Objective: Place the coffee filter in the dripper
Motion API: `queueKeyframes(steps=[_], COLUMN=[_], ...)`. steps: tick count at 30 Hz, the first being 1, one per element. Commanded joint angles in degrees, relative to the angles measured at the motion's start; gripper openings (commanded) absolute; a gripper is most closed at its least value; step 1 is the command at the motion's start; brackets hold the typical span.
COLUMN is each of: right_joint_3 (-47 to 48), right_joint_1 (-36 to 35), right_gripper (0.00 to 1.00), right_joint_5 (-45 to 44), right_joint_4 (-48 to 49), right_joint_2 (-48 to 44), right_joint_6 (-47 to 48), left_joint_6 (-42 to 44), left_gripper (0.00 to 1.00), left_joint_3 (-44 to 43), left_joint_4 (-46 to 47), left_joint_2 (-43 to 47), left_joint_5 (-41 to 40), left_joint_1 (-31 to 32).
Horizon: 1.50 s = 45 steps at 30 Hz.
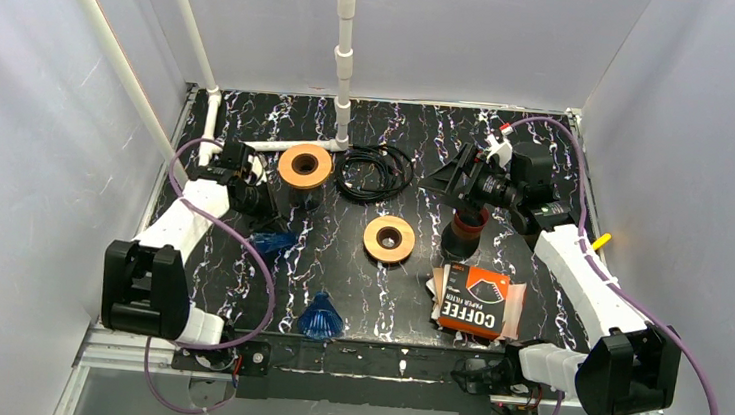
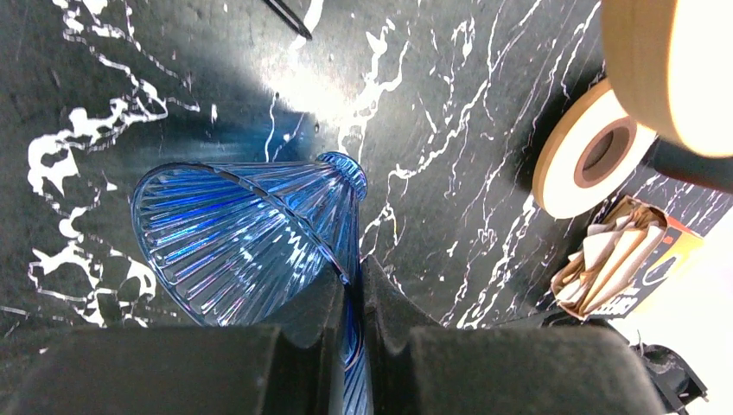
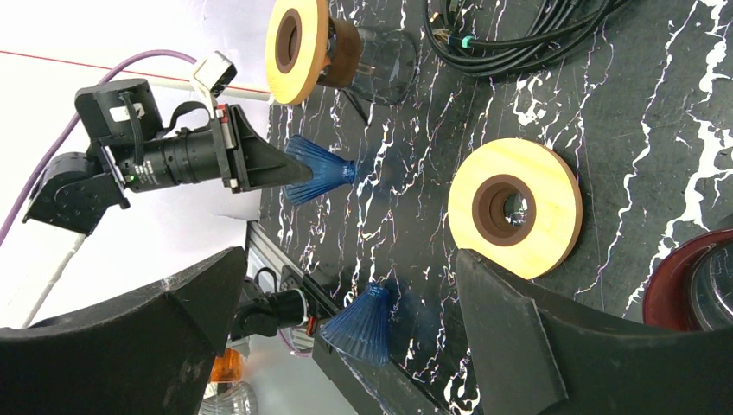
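Note:
My left gripper (image 1: 262, 223) is shut on the rim of a ribbed blue dripper cone (image 1: 274, 243) and holds it on its side just over the black marble table (image 1: 420, 132). In the left wrist view the jaws (image 2: 356, 281) pinch the cone's wall (image 2: 242, 242). The orange coffee filter box (image 1: 476, 299) lies at the front right, with brown paper filters (image 2: 605, 255) sticking out of it. My right gripper (image 1: 443, 181) is open and empty at the back right, well above the table (image 3: 346, 259).
A second blue dripper (image 1: 322, 317) lies at the front edge. One wooden ring (image 1: 389, 239) lies mid-table; another (image 1: 305, 165) sits on a glass carafe. A black cable coil (image 1: 375, 171) lies at the back. A dark red-rimmed vessel (image 1: 464, 231) stands under my right gripper.

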State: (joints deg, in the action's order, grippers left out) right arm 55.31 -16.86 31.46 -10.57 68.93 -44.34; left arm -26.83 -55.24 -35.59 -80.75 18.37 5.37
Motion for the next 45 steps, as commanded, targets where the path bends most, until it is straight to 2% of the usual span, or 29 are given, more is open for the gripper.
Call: queueKeyframes(steps=[1,12,21,28,36,45], right_joint_3=[0.85,1.53,2.35,4.30,8.75,16.96], right_joint_1=[0.51,0.60,0.60,0.60,0.60,0.31], right_gripper=[1.00,1.00,1.00,1.00,1.00,1.00], right_joint_5=[0.24,0.86,2.49,3.78,5.81,7.99], right_joint_4=[1.66,2.30,1.46,-1.39,-7.32,-20.84], right_joint_2=[-0.17,1.21,2.18,4.37,7.61,14.16], right_joint_6=[0.66,0.58,0.87,1.61,5.54,15.16], left_joint_6=[2.49,8.26,11.21,15.04,22.46,42.88], left_gripper=[0.00,0.00,0.00,0.00,0.00,0.00], left_joint_3=[-2.59,-8.70,-17.10,-27.47,-39.50,-40.39], left_joint_4=[-6.51,-17.61,-21.44,-24.38,-29.11,-26.66], left_joint_2=[5.00,7.44,6.48,4.00,-4.45,-5.32], left_joint_5=[2.63,-1.28,1.02,-2.30,2.83,4.56], left_joint_1=[-0.36,-0.35,2.08,13.63,26.45,40.43])
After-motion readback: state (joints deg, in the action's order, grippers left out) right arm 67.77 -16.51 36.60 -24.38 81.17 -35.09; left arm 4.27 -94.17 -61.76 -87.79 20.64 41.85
